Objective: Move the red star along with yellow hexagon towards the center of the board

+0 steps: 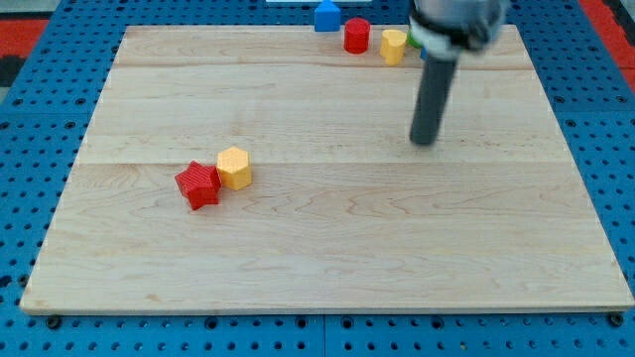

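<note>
My tip [425, 141] rests on bare wood right of centre, touching no block – plain rod, no hand, nothing held. Red star [198, 184] and yellow hexagon [234, 167] touch, well apart at left. Top edge: blue block [327, 16], red cylinder [356, 36], yellow block [393, 46]. Pale wooden surface [327, 258] sits on blue pegboard [30, 149].

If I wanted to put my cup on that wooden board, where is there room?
Bare wood spans the view's bottom and right, below my tip and right of the touching red star and yellow hexagon. The top edge is crowded.
</note>
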